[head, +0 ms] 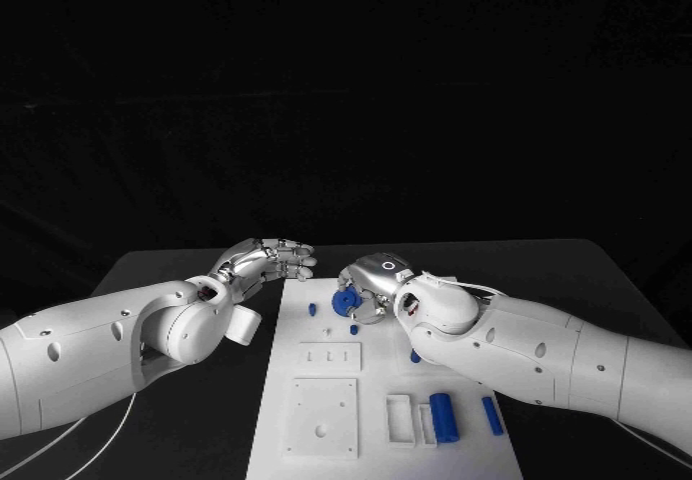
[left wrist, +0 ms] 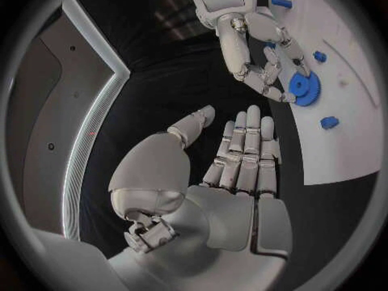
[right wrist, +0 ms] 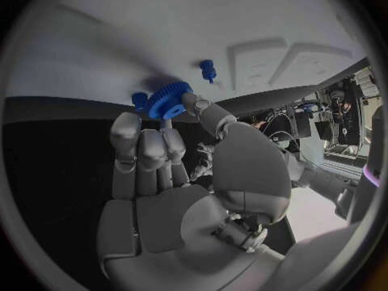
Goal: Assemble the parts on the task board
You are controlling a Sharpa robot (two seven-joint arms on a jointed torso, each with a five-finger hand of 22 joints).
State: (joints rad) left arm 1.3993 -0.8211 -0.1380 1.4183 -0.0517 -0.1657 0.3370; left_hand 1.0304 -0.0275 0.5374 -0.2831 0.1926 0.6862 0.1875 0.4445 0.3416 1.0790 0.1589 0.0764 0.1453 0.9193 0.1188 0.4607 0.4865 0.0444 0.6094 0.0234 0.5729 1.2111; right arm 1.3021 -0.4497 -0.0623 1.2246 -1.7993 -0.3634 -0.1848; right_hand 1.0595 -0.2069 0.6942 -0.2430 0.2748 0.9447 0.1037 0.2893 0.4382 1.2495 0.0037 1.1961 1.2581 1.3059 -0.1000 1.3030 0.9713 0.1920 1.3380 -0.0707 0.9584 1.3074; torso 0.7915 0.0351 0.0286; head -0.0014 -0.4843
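Your right robot hand holds the blue gear pinched at its rim between thumb and fingers, just above the far end of the white board, at about twelve o'clock on it. The wrist views show the same pinch on the gear, teeth outward, over the board's surface. Judge it a small, light, stiff plastic piece: it will not bend, but the toothed edge gives little flat surface, so it could twist or slip if you squeeze unevenly; keep your hold on the rim and leave the centre hole free for seating. Your left robot hand hangs just beside the board's far left corner, at about eleven o'clock, holding nothing, its fingers straight and close together. Near the gear, two small blue pegs stand on the board and could catch your fingers as you lower. Further toward you, at about five o'clock, lie a blue cylinder and a thinner blue bar, well apart from the gear. The worktop around the board is black.
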